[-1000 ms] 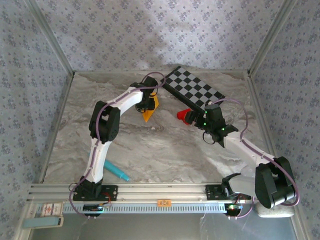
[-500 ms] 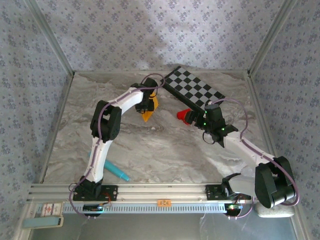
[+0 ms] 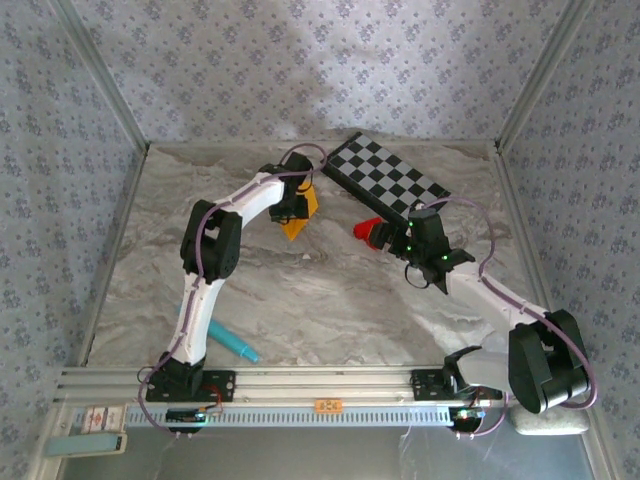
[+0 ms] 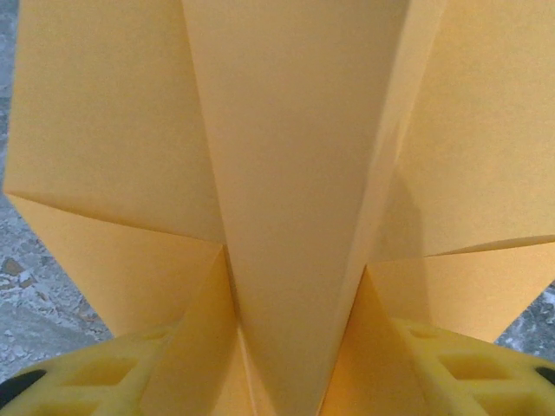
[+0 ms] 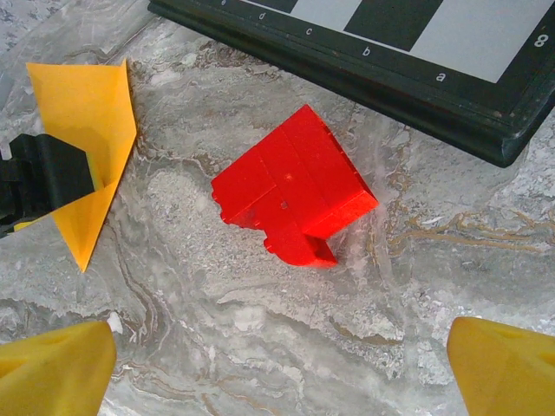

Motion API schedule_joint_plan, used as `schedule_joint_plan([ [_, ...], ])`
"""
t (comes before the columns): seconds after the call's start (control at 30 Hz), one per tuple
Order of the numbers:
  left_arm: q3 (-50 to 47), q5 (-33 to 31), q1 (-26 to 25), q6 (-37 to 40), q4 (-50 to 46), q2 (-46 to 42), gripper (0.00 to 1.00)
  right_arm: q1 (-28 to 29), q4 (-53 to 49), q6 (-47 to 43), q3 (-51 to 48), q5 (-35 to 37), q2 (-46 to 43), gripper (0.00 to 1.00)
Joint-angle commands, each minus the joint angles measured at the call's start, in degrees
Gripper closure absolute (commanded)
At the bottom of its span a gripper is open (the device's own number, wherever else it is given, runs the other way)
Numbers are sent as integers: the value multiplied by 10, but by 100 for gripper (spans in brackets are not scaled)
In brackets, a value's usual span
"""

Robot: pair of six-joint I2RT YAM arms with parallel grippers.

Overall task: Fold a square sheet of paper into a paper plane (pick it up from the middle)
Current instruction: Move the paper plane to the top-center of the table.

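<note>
Left wrist view has the left gripper [image 4: 277, 373] opening around the paper plane [image 4: 295, 173]. The central keel lies loose between the yellow fingers [image 4: 113, 377], with the wings spreading toward 10 and 2 o'clock. The right gripper [image 5: 277, 368] hangs with its jaws wide apart over the marble table [image 5: 260, 329]. A red block [image 5: 290, 186] lies at 12 o'clock, the checkerboard [image 5: 390, 35] sits beyond it, and the paper plane is at 10 o'clock.

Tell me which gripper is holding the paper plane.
Neither; the left gripper is opening around the paper plane. The right gripper is open and empty, above the red block.
</note>
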Motion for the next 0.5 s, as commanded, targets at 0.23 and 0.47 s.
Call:
schedule_joint_plan([
  [0.23,-34,-49,5,-4,3,-150,28,-3,-21,-12,31,15,2,0],
  [0.47,-105,-111,8,14,24,-286,20,-14,-79,-74,87,59,-24,0],
])
